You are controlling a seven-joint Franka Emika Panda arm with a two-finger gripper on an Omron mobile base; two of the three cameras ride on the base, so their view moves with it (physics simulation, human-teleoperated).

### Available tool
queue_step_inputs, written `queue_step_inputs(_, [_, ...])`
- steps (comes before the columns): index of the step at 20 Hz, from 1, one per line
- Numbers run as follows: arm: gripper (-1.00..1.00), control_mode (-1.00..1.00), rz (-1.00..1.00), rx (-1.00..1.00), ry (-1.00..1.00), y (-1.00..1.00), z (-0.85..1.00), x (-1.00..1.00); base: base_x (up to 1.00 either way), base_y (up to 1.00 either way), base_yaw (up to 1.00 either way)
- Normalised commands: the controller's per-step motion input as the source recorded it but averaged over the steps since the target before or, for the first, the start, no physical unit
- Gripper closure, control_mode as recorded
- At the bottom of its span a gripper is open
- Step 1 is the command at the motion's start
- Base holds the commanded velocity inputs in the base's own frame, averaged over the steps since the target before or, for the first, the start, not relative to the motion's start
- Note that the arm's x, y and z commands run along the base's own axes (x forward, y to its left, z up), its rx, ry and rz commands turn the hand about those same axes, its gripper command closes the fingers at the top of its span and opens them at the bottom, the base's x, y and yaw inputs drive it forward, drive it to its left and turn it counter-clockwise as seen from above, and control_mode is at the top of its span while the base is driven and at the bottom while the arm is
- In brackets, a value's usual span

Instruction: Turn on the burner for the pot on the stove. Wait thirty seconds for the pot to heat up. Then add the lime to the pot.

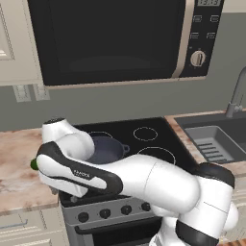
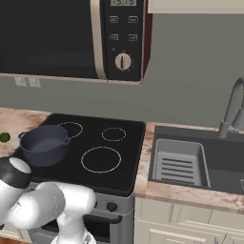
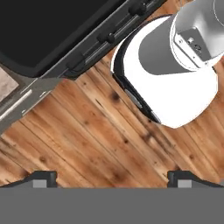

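Observation:
The dark grey-blue pot (image 1: 106,150) (image 2: 45,143) stands without a lid on the front left ring of the black stove (image 1: 126,129) (image 2: 95,138). A small green lime (image 1: 34,164) (image 2: 5,137) lies on the counter just left of the stove, half hidden behind my arm in the left base view. Black knobs (image 1: 104,213) (image 3: 75,61) run along the stove's steel front. My gripper (image 3: 113,179) hangs low in front of the stove's left end, pointing down at the wooden floor. Its fingertips (image 3: 41,178) stand wide open with nothing between them.
A black microwave (image 1: 110,38) (image 2: 71,38) hangs above the stove. To the right, a sink (image 1: 216,141) (image 2: 178,162) with a grey faucet (image 2: 231,109) is set in the counter. My arm (image 1: 96,175) stretches across the stove's front left corner.

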Motion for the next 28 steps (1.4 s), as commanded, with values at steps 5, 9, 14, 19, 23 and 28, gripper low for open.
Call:
queue_step_inputs(5, [-1.00,-1.00,0.04,-0.41,-0.07,0.13,0.03,0.13,0.00,0.00,0.00])
queue_step_inputs(9, [-1.00,-1.00,0.00,-0.02,-0.20,0.00,0.09,-0.04,0.00,0.00,0.00])
queue_step_inputs(14, [-1.00,-1.00,0.02,0.00,-0.12,-0.05,0.14,0.13,0.00,0.00,0.00])
queue_step_inputs(19, [-1.00,-1.00,0.01,0.17,-0.01,-0.13,0.01,0.48,0.00,0.00,0.00])
queue_step_inputs(23, [-1.00,-1.00,-0.07,0.19,0.00,-0.18,0.00,0.54,0.00,0.00,0.00])
queue_step_inputs(28, [-1.00,-1.00,-0.02,0.02,0.00,-0.01,0.00,0.24,0.00,0.00,0.00])
